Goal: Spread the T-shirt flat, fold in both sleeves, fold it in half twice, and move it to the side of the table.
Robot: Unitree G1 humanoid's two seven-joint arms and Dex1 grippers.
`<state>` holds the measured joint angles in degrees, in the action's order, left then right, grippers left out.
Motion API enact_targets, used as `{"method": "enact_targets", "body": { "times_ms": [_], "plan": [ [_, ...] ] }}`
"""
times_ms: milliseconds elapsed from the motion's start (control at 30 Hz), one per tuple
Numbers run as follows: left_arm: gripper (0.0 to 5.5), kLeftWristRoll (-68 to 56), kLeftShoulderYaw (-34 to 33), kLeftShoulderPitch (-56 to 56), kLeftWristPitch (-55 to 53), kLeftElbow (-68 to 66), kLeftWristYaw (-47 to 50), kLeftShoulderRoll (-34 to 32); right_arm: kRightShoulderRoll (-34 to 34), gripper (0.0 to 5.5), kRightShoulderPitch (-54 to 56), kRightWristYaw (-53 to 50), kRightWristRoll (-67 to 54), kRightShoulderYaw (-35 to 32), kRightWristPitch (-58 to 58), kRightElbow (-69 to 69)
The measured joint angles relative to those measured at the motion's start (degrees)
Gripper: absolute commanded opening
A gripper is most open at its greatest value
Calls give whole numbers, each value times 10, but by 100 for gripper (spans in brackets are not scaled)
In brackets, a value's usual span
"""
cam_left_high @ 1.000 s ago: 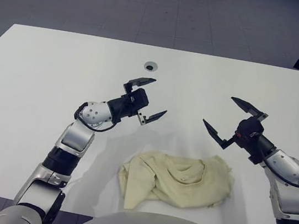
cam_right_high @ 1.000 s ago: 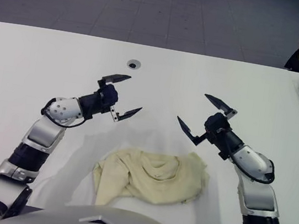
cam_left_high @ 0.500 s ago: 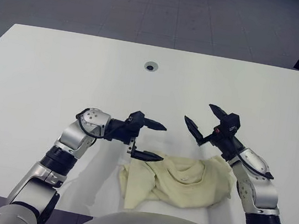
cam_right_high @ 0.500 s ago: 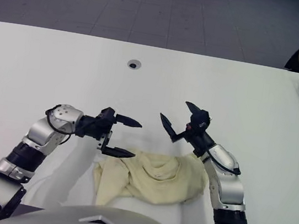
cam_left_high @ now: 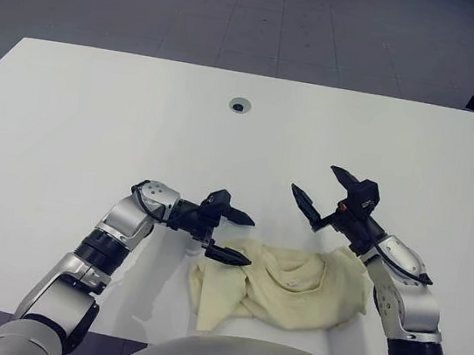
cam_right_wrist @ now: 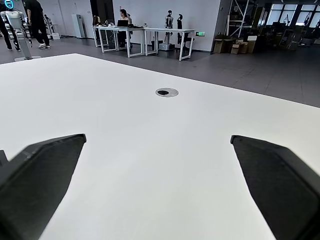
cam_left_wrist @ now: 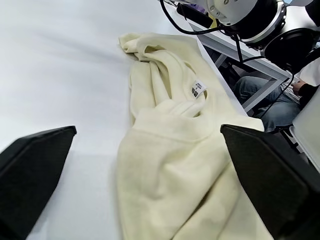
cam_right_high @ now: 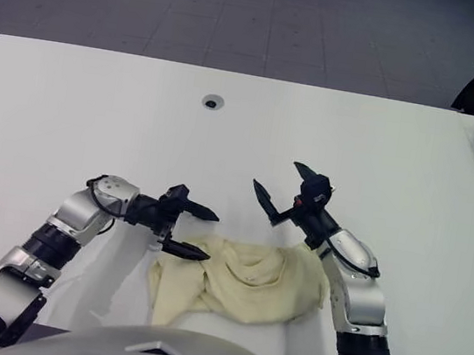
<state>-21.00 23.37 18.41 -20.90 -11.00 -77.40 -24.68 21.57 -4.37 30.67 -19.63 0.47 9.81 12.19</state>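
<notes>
Now holding the left gripper [cam_left_high: 241,240] low over the white table [cam_left_high: 95,122], elbow bent, forearm angled inward, jaws spread wide, one above the other, gripping nothing. Just ahead of its lower fingertip, at the cloth's left edge, the crumpled cream T-shirt [cam_left_high: 283,286], bunched in a heap near the table's front edge; cannot tell whether tip and cloth touch. In the left wrist view, framed between the two spread jaws, the shirt's neck label [cam_left_wrist: 198,89], face up. Holding the right gripper [cam_left_high: 314,178] higher, lifted off the table, forearm rising from the elbow above the shirt's right end, jaws wide apart and empty. Beyond that claw, well apart on bare tabletop, a small round cable grommet [cam_right_wrist: 166,92].
</notes>
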Motion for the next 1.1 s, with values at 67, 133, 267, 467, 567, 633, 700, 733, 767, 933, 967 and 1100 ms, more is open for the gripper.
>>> {"method": "enact_targets", "body": {
  "times_ms": [67,133,267,467,567,633,700,733,767,933,967,1100],
  "plan": [
    [537,-1,1,-1,-5,13,-4,2,0,540,-7,-2,2,0,0,7],
    [537,1,1,-5,-5,23,-4,2,-1,540,-10,-6,3,0,0,11],
    [506,2,2,-7,-2,52,-1,2,-1,540,-16,-13,3,-2,0,28],
    [509,33,39,-8,9,55,1,11,-1,540,-43,-14,5,-4,-7,55],
    [456,37,44,-8,7,50,1,12,-1,540,-49,-16,5,-4,-7,59],
    [418,37,47,-8,2,50,-1,11,-1,540,-49,-17,5,-4,-7,60],
    [386,40,50,-9,0,50,-2,10,-1,540,-49,-17,5,-4,-7,60],
    [362,40,50,-9,-2,50,-2,10,-1,540,-49,-17,5,-4,-7,60],
    [346,40,50,-9,-2,50,-1,9,-1,540,-48,-17,5,-3,-7,60],
    [248,39,43,-9,-10,46,5,11,-4,540,-48,-16,5,-3,-7,60],
    [237,39,41,-9,-11,46,5,11,-4,540,-48,-16,5,-2,-7,60],
    [164,34,34,-9,-17,45,5,12,-5,540,-48,-16,6,-2,-7,61]
  ]
}}
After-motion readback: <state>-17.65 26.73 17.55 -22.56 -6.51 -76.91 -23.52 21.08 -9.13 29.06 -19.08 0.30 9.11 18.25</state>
